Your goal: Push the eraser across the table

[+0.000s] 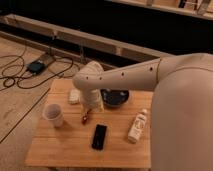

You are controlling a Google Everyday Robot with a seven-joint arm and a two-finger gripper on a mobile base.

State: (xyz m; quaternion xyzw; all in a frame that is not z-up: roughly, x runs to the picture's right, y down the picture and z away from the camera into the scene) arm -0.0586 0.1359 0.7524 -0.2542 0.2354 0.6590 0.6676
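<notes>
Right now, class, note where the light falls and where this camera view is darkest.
Camera view: the table top is warmly lit; the background is nearly black; the eraser shows as a dark slab on pale wood; the hand, low between cup and bowl, is mostly hidden under the arm.
</notes>
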